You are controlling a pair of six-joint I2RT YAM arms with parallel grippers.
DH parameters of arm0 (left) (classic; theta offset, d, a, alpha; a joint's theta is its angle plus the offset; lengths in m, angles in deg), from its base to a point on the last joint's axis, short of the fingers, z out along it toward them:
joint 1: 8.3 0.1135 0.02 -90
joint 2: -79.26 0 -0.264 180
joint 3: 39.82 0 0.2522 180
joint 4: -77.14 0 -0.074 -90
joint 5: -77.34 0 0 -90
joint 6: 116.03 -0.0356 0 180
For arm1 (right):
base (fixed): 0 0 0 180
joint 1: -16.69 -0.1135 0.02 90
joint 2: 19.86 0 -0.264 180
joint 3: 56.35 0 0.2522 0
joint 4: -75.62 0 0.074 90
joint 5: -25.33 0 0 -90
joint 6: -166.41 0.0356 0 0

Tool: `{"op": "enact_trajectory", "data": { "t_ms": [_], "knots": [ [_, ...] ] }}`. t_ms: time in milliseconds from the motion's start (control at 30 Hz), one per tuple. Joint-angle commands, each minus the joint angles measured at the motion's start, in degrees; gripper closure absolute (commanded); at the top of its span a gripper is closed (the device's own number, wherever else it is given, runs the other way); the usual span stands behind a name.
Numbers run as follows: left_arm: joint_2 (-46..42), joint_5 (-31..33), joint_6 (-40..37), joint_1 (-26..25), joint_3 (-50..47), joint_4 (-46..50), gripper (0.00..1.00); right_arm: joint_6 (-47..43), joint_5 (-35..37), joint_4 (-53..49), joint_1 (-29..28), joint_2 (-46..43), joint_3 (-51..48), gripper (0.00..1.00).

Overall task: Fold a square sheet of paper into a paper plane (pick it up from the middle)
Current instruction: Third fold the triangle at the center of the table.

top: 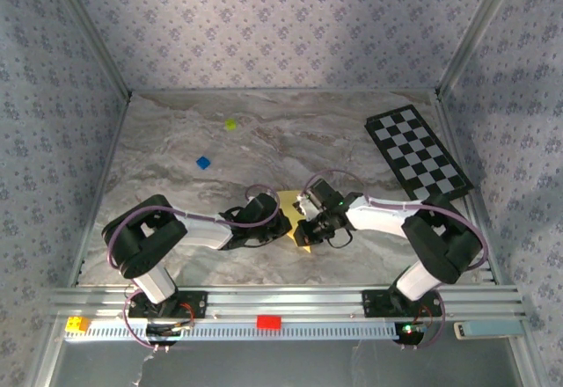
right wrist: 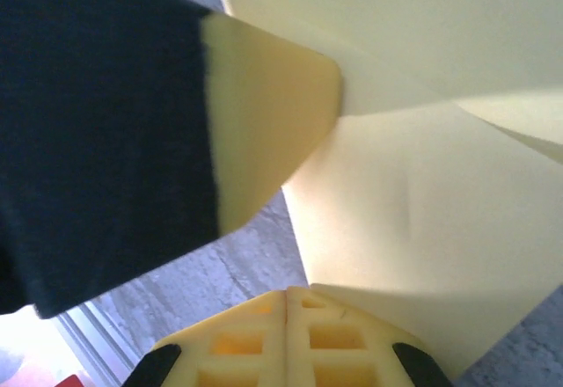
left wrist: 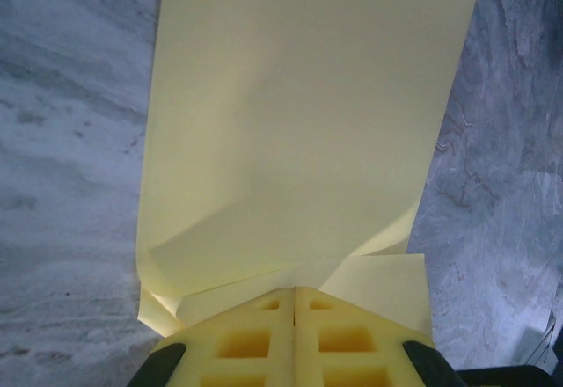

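While both arms reach toward each other low over the marble counter (top: pixel 264 132), the left end effector (left wrist: pixel 294 292) is closed tight, its two yellow fingers pressed together on an edge of the square sheet of paper (left wrist: pixel 299 123). The pale yellow sheet stretches straight ahead of those fingers, with folded flaps layered just in front of the tips. The right end effector (right wrist: pixel 288 293) is also pinched closed, on the sheet's edge, with the paper spreading ahead of it and to its right. One finger (right wrist: pixel 264 114) of the left end effector is ahead and to the left of it, touching the paper. Well beyond the right end effector, to its right, lies a checkered board (top: pixel 418 152).
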Motion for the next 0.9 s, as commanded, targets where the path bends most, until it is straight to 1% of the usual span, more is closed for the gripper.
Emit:
{"op": "enact_trajectory", "data": {
  "t_ms": [0, 300, 600, 867],
  "knots": [
    [1.5, 1.7, -0.3, -0.3, 0.0, 4.5, 0.95, 1.1, 1.9, -2.7, 0.0, 0.5, 0.2, 0.97],
    [1.4, 2.3, -0.1, -0.3, -0.2, 4.9, 0.95, 1.9, 0.5, -0.7, 1.6, -0.3, -3.5, 0.95],
    [1.6, 3.1, 0.3, -0.4, -0.4, 5.7, 0.97, 3.6, -3.4, 3.8, 3.7, -3.3, -9.0, 0.94],
    [2.7, 3.1, 1.5, -0.3, -0.6, 5.8, 0.99, 0.9, -5.8, 1.9, 7.0, -7.4, -12.0, 0.91]
  ]
}}
